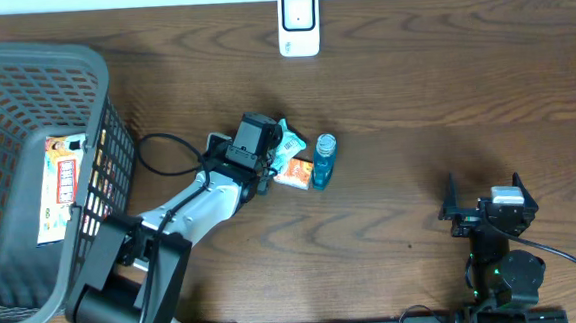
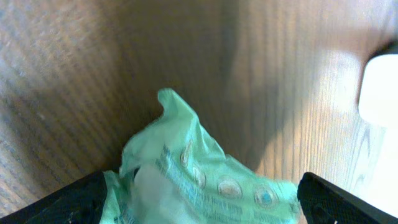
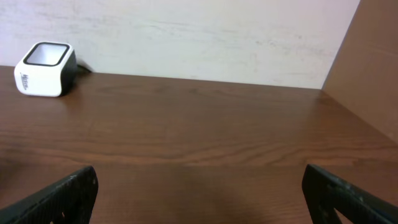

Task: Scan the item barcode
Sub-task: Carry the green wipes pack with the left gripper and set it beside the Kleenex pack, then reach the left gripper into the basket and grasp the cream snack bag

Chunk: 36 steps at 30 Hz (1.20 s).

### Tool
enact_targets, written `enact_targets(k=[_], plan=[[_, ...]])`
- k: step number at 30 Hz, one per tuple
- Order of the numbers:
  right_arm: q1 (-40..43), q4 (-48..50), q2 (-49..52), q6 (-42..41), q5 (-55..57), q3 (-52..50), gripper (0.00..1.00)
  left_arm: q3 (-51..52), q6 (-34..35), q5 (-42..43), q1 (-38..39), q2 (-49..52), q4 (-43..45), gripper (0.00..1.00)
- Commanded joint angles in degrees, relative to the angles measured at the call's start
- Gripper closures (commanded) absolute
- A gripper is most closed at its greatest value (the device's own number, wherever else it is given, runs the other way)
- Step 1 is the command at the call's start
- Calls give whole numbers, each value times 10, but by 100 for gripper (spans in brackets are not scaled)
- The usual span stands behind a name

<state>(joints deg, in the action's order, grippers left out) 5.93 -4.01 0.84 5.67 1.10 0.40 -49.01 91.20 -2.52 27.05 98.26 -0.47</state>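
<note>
Pouch [image 2: 186,155] partly under left claw [image 2: 207,200], print blurred

White-shelled left arm [image 1: 205,202], black claw [image 1: 275,152]

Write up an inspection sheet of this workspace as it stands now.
Surface: dark wooden table, bare on the right side.
Job's things: white scanner at the far edge; green packet lying mid-table.
Clutter: orange packet and blue bottle beside the green packet; grey basket on the left, with a printed pack inside.
Grippers: left gripper open, its fingers on either side of the green packet; right gripper open, nothing in it, near the front edge.
Cables: black cable looping by the left arm; another cable at the right arm's base.
Surroundings: pale wall behind the table.
</note>
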Motion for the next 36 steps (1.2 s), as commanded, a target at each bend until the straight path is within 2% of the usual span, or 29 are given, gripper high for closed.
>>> enact_targets(k=[1,5,11,17,22,25,29,36], plan=[[4,-2,-2,6,3,-1,1,-19,-119,-30,-5,-50,-3,2],[4,-2,-2,6,3,-1,1,-42,-232,-68,-11,-116,-12,1],[4,-2,-2,6,3,-1,1,-96,-388,-99,-33,-229,-72,1],[4,-2,-2,6,3,-1,1,-206,-529,-149,-80,-312,-204,1],[4,-2,-2,6,3,-1,1,-312,-647,-167,-153,-333,-315,0],[4,-2,-2,6,3,-1,1,-351,-662,-184,-222,-333,-371,1],[4,-2,-2,6,3,-1,1,-355,-663,-183,-338,-326,-443,1],[4,-2,-2,6,3,-1,1,-355,-663,-163,-504,-247,-568,1]])
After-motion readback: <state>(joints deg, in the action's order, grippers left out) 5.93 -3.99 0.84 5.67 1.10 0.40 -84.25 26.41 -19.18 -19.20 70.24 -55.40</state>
